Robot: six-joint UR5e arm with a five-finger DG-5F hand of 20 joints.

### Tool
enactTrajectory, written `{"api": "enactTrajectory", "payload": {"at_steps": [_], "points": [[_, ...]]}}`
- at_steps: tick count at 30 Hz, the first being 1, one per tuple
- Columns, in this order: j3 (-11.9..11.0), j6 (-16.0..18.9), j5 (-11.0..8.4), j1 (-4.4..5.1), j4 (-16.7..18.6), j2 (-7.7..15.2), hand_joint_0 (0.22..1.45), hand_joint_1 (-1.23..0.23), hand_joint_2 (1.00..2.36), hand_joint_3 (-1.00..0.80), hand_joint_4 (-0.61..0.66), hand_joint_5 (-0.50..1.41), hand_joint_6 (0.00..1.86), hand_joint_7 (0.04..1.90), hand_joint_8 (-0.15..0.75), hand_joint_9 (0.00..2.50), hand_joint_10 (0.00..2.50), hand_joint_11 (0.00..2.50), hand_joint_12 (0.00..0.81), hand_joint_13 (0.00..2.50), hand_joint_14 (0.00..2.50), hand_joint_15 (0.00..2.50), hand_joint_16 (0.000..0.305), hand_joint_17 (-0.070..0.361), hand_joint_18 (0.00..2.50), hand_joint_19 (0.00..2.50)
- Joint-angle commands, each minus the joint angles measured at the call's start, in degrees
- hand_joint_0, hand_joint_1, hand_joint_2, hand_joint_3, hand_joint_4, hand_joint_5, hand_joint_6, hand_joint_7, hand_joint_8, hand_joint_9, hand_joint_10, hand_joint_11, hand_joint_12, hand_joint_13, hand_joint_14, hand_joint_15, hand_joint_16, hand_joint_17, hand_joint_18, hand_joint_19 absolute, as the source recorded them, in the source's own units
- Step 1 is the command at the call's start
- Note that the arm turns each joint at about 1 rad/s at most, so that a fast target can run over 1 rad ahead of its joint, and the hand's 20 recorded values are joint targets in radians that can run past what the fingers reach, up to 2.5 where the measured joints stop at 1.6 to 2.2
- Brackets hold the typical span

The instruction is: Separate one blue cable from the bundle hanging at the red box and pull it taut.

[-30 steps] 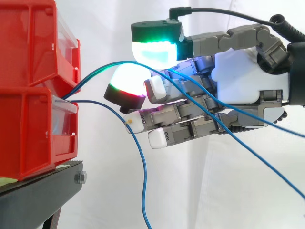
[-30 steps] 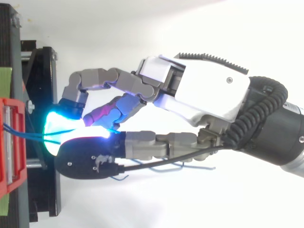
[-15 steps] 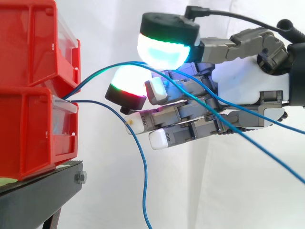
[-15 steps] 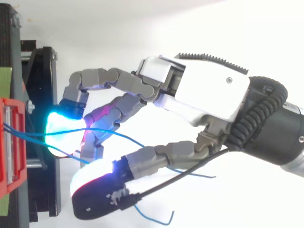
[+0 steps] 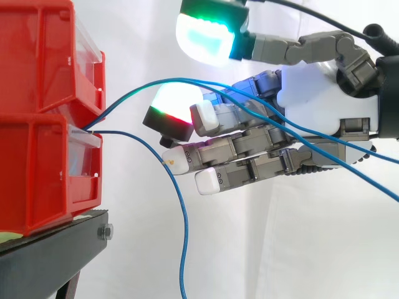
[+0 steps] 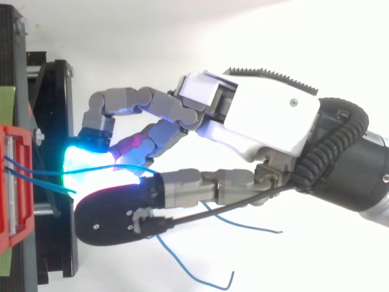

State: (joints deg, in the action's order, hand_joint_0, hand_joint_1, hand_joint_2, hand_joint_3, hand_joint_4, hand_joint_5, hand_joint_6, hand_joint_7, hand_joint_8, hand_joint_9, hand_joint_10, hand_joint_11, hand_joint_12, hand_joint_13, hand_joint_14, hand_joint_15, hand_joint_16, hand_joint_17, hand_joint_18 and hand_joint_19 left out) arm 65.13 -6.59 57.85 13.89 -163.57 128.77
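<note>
Blue cables (image 5: pixel 149 83) came out of the red box (image 5: pixel 37 174) at its front and ran mostly level away from it, across the hand's (image 5: pixel 318 106) fingers (image 5: pixel 237 146). One drooped down just beside the box. The hand was partly open, thumb (image 5: pixel 206 34) well above the fingers, nothing pinched. Cable roots inside the box were hidden.

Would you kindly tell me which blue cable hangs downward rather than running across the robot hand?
The lowest cable: leaving the red bins, it curves down past the fingertips, while the others arch up and run across the robot hand.
</note>
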Motion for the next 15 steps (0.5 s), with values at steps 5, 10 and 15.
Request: {"api": "enactTrajectory", "payload": {"at_steps": [5,10,15], "points": [[0.0,0.0,-0.01,0.0,0.0,0.08,0.71,-0.78,1.02,-0.18,0.2,-0.09,0.5,1.28,0.293,1.06,0.02,0.84,0.327,0.78,0.01,0.39,0.034,0.076,0.7,0.48],[0.0,0.0,-0.01,0.09,0.0,-0.01,0.72,-0.9,1.01,-0.39,0.19,-0.09,0.5,1.31,0.285,1.03,0.02,0.83,0.332,0.79,0.01,0.39,0.035,0.078,0.73,0.46],[0.09,0.0,-0.01,0.09,0.0,-0.01,0.58,-0.94,1.0,-0.5,0.18,-0.1,0.5,1.38,0.281,1.01,0.02,0.83,0.335,0.78,0.01,0.4,0.036,0.082,0.73,0.47]]}}
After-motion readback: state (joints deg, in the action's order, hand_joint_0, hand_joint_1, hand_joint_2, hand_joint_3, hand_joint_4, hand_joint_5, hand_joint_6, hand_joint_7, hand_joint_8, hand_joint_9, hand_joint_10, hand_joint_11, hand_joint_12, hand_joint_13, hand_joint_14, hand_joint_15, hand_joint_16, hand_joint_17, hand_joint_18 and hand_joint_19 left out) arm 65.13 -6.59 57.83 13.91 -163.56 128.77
